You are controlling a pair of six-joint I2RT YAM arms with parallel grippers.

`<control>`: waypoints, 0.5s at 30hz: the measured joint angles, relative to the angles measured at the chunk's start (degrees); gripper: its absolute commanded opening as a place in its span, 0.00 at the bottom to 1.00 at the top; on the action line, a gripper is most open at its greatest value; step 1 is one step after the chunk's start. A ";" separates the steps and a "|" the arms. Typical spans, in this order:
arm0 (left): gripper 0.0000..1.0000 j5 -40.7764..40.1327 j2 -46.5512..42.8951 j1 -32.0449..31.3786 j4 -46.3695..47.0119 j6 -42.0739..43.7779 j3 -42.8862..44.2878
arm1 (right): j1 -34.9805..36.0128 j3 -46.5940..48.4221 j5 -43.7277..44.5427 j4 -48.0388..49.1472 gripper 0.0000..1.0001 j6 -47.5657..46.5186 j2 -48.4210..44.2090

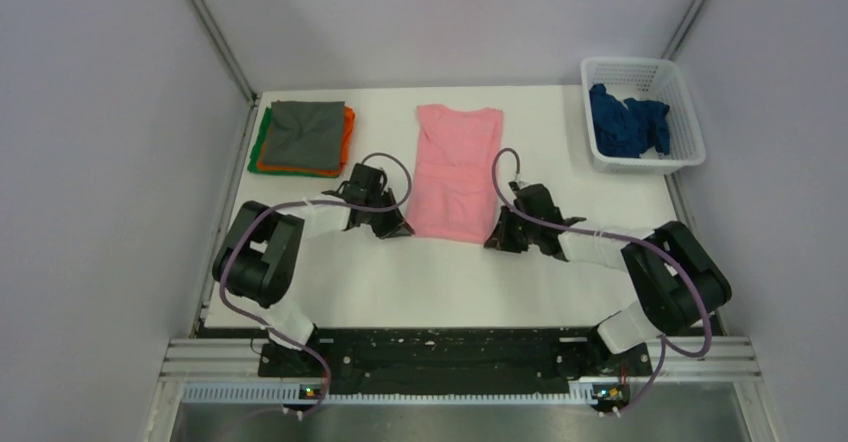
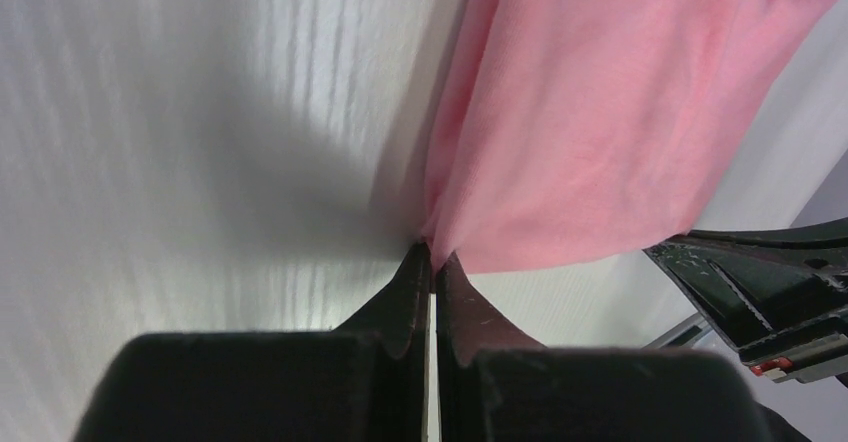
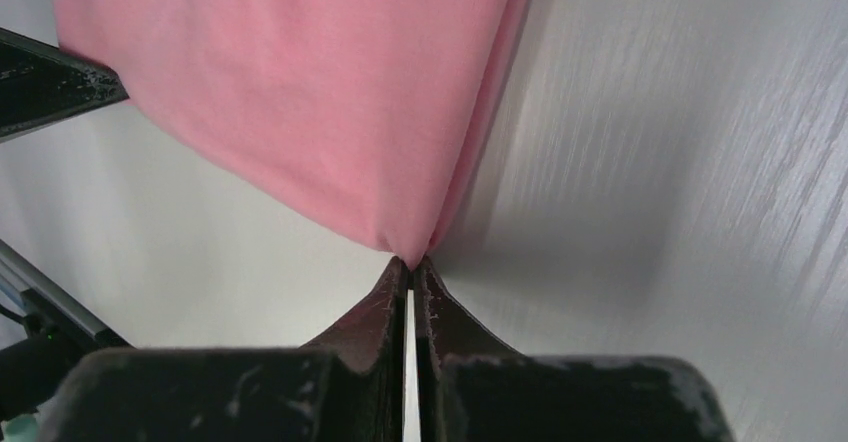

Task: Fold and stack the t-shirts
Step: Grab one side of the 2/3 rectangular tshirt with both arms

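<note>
A light pink t-shirt [image 1: 457, 170] lies folded into a long strip in the middle of the white table. My left gripper [image 1: 402, 228] is shut on its near left corner, and the pinched pink cloth [image 2: 560, 132] shows at the tips of that left gripper [image 2: 433, 254]. My right gripper [image 1: 497, 242] is shut on the near right corner, where the pink cloth [image 3: 330, 102] runs into the tips of this right gripper [image 3: 411, 263]. A grey folded shirt [image 1: 306, 132] tops an orange one [image 1: 348, 134] and a green one [image 1: 257, 142] at the back left. A dark blue shirt [image 1: 627, 122] lies crumpled in the basket.
The white mesh basket [image 1: 680, 92] stands at the back right corner of the table [image 1: 430, 282]. Grey walls close in the left, back and right sides. A black rail with both arm bases runs along the near edge.
</note>
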 measured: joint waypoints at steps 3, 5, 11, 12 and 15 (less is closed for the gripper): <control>0.00 -0.90 -4.28 -0.02 -0.07 -0.15 -4.48 | 0.50 -1.64 -1.36 -1.57 0.00 -0.39 -2.38; 0.00 -1.29 -8.96 -0.24 -1.60 -0.37 -8.74 | 1.49 -3.74 -3.30 -3.45 0.00 -0.44 -5.84; 0.00 -2.49 -25.44 -4.68 -10.99 -2.12 -15.98 | 6.73 -6.71 -9.20 -12.48 0.00 -0.50 -19.85; 0.00 -2.71 -28.24 -5.55 -12.35 -2.62 -16.22 | 7.23 -6.82 -10.12 -13.70 0.00 -0.48 -22.05; 0.00 -3.72 -38.56 -8.41 -16.76 -4.39 -16.61 | 8.02 -6.97 -13.25 -17.59 0.00 -0.28 -29.77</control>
